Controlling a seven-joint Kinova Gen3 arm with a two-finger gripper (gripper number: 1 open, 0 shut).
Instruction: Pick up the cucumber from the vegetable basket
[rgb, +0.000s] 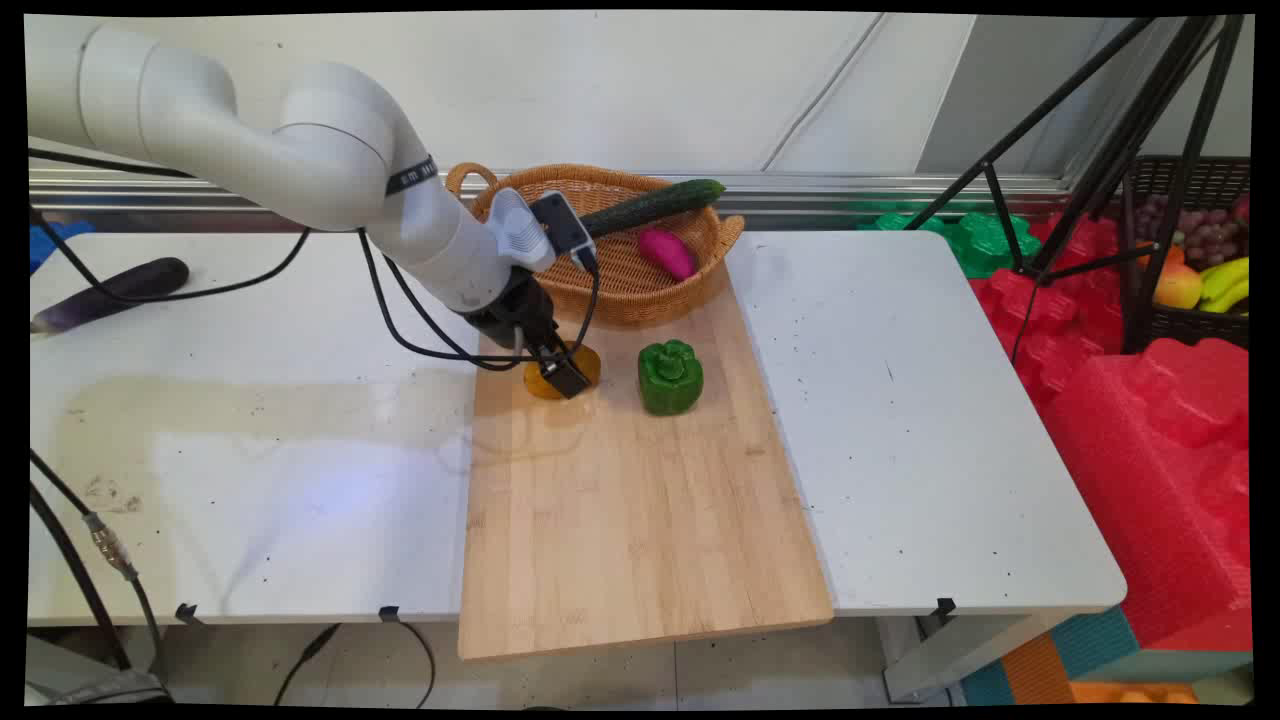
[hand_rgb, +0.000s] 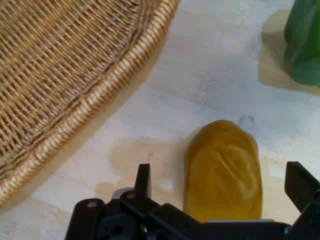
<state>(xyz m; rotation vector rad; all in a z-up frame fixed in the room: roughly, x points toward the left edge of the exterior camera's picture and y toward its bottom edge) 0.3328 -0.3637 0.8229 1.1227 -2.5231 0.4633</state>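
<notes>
Here, gripper (hand_rgb: 220, 192) low over wooden board (rgb: 640, 520), jaws spread wide either side of yellow-orange vegetable (hand_rgb: 223, 170), fingers (hand_rgb: 143, 181) not touching it. Vegetable lies on board's far left part, just in front of wicker basket (rgb: 610, 290). Basket sits at board's far end, holding cucumber (rgb: 655, 205) propped across rim and pink-purple sweet potato (rgb: 667, 252) inside. Green pepper (rgb: 670, 377) on board, just right of gripper. Eggplant (rgb: 110, 293) on table (rgb: 900, 420), far left.
</notes>
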